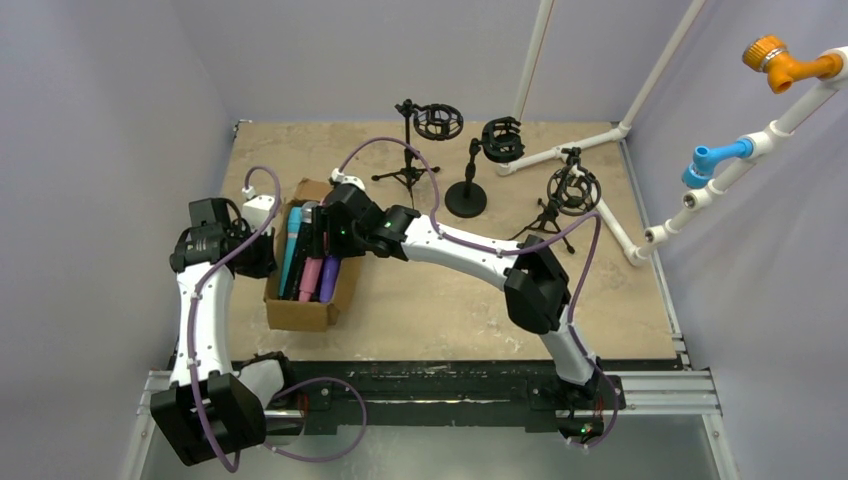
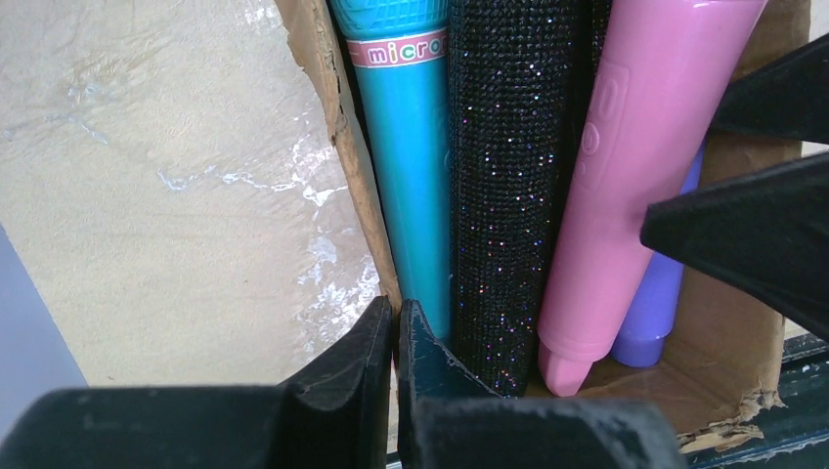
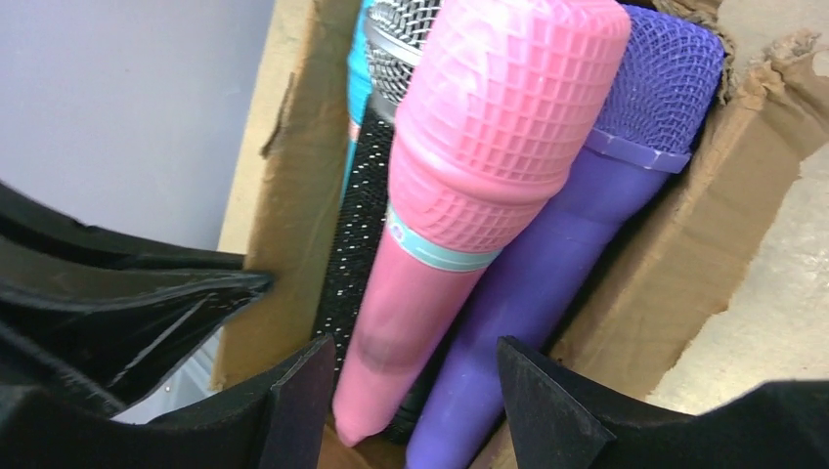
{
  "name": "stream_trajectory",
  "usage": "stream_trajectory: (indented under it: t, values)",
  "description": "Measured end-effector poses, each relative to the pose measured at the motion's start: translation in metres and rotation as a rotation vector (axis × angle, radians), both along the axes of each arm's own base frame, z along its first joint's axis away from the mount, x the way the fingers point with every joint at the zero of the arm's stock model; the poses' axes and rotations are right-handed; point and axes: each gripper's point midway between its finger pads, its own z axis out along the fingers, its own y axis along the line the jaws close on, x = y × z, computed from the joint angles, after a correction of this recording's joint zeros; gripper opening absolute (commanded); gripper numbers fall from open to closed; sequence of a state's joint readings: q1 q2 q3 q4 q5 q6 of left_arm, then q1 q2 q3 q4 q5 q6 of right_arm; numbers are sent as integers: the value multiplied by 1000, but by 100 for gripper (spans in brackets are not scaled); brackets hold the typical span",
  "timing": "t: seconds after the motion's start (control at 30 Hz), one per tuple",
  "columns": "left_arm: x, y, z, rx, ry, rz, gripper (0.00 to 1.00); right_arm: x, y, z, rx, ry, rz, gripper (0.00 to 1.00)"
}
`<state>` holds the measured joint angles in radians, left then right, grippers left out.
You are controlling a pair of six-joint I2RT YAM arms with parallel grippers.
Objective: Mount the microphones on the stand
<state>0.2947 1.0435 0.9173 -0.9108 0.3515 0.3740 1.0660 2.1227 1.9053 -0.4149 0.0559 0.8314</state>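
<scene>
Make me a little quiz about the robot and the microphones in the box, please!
1. True or false: a microphone already sits on a stand.
2. Which one lies between the teal microphone and the pink microphone? A purple microphone, B black glittery microphone, C white microphone.
3. Which gripper has its jaws open above the cardboard box?
Key: 1 false, every stand is bare. 2 B. 3 the right gripper.
</scene>
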Motion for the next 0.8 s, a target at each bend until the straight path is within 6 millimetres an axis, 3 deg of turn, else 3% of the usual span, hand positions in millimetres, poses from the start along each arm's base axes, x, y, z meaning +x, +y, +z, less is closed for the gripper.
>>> stream_trajectory:
  t: [0.17,0.3,0.47,0.7,0.8]
  values:
    - [0,-4,2,-16,-9,-9,0,3,-2,-7,-34,-1,-13,65]
    - [-1,-8,3,-40,-14,-22,0,15,9,-2,-15,-26,-36,64]
    - [-2,-14,4,-67,-15,-41,0,21,16,-14,-9,-16,-64,60]
    - [-3,-16,4,-77,-14,-52,0,23,23,-17,18,3,-85,29]
    - [-2,-12,3,-59,-11,-41,0,22,22,-15,19,-3,-80,22]
